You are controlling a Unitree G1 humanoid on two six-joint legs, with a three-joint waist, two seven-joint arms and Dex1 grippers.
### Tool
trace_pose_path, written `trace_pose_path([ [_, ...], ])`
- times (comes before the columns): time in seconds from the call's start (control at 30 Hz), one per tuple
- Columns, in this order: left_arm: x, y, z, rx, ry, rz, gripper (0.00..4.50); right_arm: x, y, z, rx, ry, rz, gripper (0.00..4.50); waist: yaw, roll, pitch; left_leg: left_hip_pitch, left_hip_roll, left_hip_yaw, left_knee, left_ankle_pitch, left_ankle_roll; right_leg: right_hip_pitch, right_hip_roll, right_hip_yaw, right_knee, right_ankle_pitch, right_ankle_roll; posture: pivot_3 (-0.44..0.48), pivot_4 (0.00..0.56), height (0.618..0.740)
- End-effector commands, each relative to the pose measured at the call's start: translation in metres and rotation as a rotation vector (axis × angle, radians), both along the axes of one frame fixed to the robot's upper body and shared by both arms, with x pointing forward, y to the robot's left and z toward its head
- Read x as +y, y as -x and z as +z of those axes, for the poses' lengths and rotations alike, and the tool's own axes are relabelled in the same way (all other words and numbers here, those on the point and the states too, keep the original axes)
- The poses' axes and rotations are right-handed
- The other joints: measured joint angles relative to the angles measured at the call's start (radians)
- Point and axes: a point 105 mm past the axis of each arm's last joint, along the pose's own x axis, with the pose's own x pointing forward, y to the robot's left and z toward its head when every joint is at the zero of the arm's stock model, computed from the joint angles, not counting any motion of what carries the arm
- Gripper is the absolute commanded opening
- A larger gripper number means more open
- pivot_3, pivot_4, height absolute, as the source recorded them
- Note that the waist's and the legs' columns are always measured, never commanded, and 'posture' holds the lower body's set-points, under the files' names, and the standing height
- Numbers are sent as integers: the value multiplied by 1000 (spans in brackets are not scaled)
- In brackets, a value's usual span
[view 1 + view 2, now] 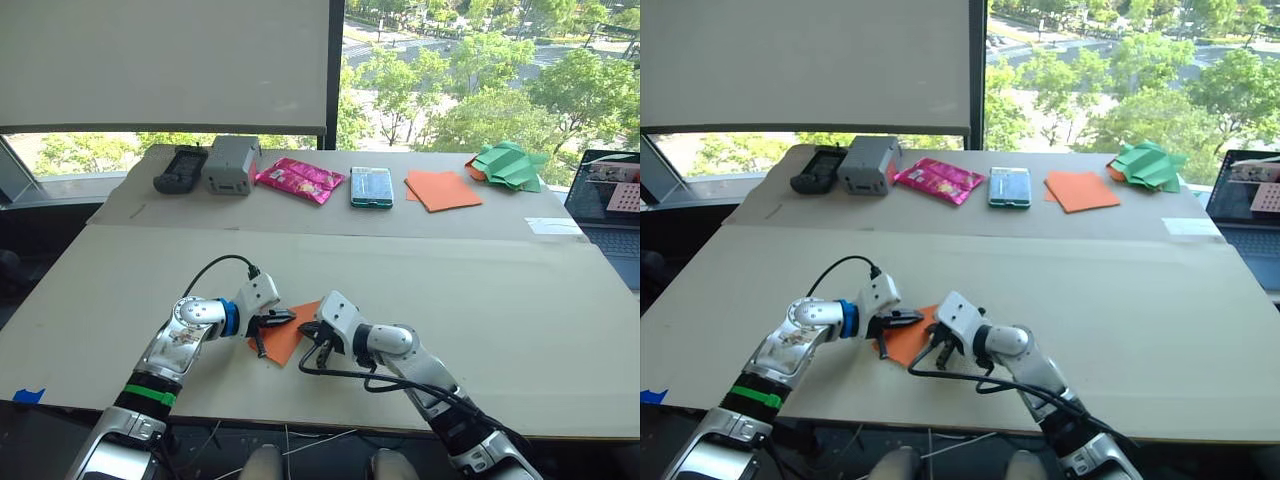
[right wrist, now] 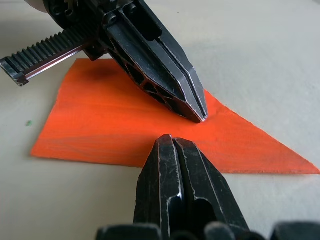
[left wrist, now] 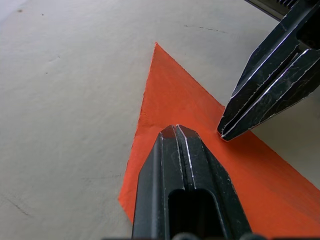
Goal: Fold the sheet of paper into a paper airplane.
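The sheet of paper (image 1: 287,333), folded into a flat orange triangle, lies on the beige surface (image 1: 480,300) near its front edge. The left gripper (image 3: 175,131) presses its tip on it, fingers together, holding nothing. The right gripper (image 2: 172,141), also closed and empty, touches down just at 3 o'clock of the left one. No writing can be read.

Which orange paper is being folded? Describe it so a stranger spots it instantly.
On the near part of the big table, between the left gripper and right gripper, lies the sheet of paper, its end a point. The orange sheets at the far edge are square.
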Motion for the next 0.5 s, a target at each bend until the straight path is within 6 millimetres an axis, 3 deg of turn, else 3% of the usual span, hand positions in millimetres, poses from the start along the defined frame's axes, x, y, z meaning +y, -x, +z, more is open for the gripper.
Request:
trace_pose_path([
  [0.03,11,13,-27,113,-66,17,29,-1,8,-14,32,30,33,0,0,1,0,0,0,0,0,0,0,0,0,0,0,0,0,0,150,702],
  [0.27,11,14,-27,115,-70,14,29,14,37,-29,102,37,139,0,-3,1,-2,1,0,0,0,0,0,0,0,0,0,0,0,0,150,702],
  [0.5,12,17,-27,122,-74,15,29,22,50,-33,131,33,176,0,-6,1,-3,2,0,0,0,0,0,0,0,0,0,0,0,0,150,702],
])
